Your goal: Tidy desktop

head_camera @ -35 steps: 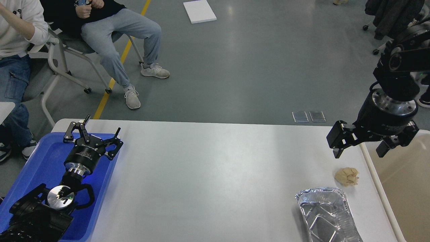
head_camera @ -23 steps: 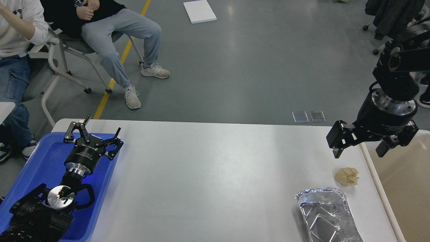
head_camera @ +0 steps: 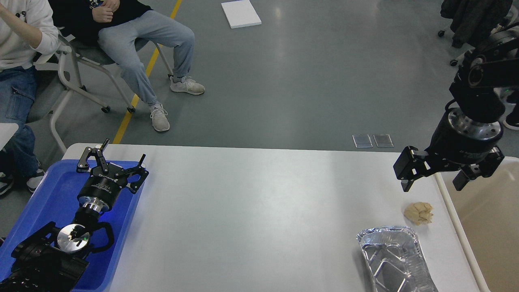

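Note:
The white desktop [head_camera: 251, 211] fills the lower half of the head view. A crumpled beige paper ball [head_camera: 419, 213] lies near its right edge. A silver foil tray [head_camera: 395, 259] lies just in front of the ball, at the front right. My right gripper [head_camera: 432, 186] hangs open and empty above the desktop's right edge, a little behind the ball. My left gripper [head_camera: 123, 149] is open and empty over the far end of the blue tray [head_camera: 44, 207] at the left.
A beige bin with a white rim [head_camera: 486, 219] stands against the desktop's right edge. Two people sit on chairs [head_camera: 77, 61] beyond the far left corner. A white board [head_camera: 241, 13] lies on the floor.

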{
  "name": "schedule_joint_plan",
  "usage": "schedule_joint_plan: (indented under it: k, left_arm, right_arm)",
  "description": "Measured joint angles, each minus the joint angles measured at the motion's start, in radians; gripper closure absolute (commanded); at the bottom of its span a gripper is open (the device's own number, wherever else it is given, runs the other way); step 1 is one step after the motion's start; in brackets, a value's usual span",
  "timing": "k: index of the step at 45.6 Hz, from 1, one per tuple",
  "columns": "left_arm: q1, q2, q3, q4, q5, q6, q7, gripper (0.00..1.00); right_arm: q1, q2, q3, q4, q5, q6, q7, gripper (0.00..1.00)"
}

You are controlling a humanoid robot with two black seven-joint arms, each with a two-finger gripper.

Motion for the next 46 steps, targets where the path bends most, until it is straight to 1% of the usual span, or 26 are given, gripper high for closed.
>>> schedule_joint_plan:
  k: [15,31,46]
  left_arm:
    - [0.000,0.000,0.000,0.001,-0.001,0.000,-0.001,0.00]
    - [0.000,0.000,-0.001,0.001,-0.001,0.000,-0.001,0.00]
    - [-0.001,0.000,0.000,0.001,0.000,0.000,0.001,0.00]
  right_arm:
    - [0.010,-0.012,0.014,-0.012,-0.001,0.000,0.000,0.00]
    - [0.045,-0.058,0.002,-0.018,-0.002,0.000,0.000,0.00]
    - [0.066,-0.049,-0.008,-0.018,-0.004,0.000,0.000,0.00]
